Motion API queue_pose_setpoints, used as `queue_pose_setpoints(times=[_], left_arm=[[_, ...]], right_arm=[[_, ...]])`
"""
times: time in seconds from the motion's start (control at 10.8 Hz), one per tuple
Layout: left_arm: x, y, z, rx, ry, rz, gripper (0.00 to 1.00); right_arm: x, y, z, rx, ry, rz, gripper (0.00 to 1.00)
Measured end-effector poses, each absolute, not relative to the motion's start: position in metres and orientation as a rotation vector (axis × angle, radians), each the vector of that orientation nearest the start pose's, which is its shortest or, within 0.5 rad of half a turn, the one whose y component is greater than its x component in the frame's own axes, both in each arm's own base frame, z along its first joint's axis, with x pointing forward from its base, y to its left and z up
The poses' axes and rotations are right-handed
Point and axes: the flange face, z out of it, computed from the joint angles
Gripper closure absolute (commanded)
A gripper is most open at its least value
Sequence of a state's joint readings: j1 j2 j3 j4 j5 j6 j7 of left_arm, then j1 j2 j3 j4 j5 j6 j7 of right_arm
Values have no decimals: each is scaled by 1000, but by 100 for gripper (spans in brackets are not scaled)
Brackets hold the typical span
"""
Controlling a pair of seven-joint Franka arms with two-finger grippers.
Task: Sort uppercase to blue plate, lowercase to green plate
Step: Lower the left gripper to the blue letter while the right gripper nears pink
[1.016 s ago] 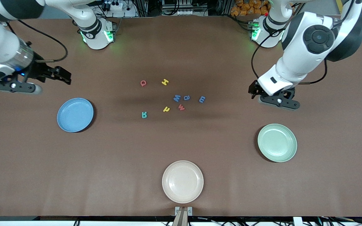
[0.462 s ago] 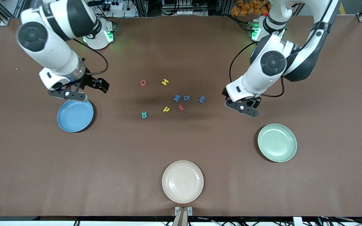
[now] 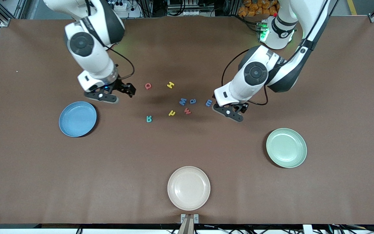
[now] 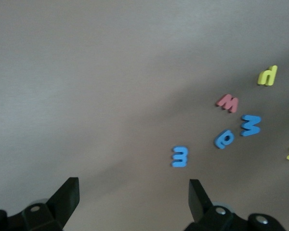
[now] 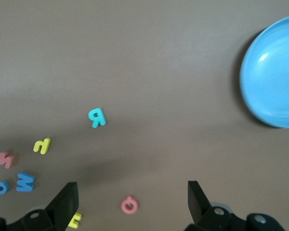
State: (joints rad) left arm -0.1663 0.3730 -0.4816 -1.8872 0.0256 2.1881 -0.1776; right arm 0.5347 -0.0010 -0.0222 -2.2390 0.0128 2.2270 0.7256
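I am a pair of arms at a brown table (image 3: 187, 48), and nothing is sorted yet: all eight letters lie loose in a cluster at the table's middle.

My right gripper (image 3: 129, 91) hangs with its fingers spread wide and empty, between the blue plate (image 3: 77, 119) and the letters. The red Q (image 3: 148, 85) lies just beside it, toward the left arm's end of the table, and my right wrist view shows it on the table between my open fingertips. The yellow H (image 3: 170, 85) sits a little past the Q. The teal R (image 3: 149, 119) lies nearer the front camera. The Q is round, so I judge no long axis matters for the pinch.

My left gripper (image 4: 133, 199) also has its fingers wide apart, holding nothing, and is just beside the blue m (image 3: 208, 103), the closest letter to it. Farther toward the right arm's end lie the blue a (image 3: 193, 101), the big blue W (image 3: 182, 101), the small red w (image 3: 187, 111) and the yellow h (image 3: 171, 113).

The green plate (image 3: 286, 148) sits near the left arm's end, nearer the front camera. A cream plate (image 3: 189, 188) rests at the table's front edge. Cables and equipment line the top edge.
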Motion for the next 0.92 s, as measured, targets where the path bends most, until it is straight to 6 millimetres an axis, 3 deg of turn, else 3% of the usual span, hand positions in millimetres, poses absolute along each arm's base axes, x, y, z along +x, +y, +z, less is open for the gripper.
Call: queue_pose_setpoints(times=[0.18, 0.46, 0.92], left_arm=[[493, -383, 311, -3168, 700, 143, 0], [477, -404, 283, -3133, 631, 147, 0], [461, -422, 242, -3134, 582, 109, 0]], right_arm=[[425, 274, 327, -3118, 345, 12, 0], [419, 269, 293, -3120, 351, 13, 0], [403, 265, 236, -3169, 354, 107, 0]])
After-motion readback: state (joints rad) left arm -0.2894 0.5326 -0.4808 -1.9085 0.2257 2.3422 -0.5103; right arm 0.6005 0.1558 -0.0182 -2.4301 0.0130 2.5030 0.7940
